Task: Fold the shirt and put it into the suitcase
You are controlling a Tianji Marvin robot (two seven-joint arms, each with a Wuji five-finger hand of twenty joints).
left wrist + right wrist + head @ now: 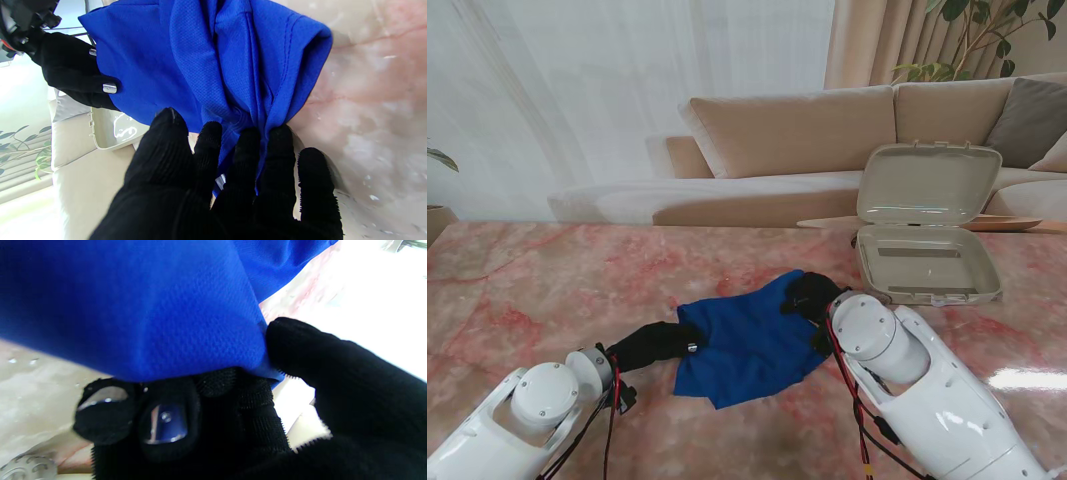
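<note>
Both gloved hands are at the blue shirt [752, 345] on the table [527, 290]: left hand [655, 345] part open at its left edge, right hand [812, 297] clamped on its far right corner; suitcase [927, 260] open at far right.

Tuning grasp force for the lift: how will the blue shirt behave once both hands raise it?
Likely floppy: the blue shirt bunches into folds at the left hand. Probably light, being thin mesh knit. It may sag between the grips, since the right hand pinches only an edge.
</note>
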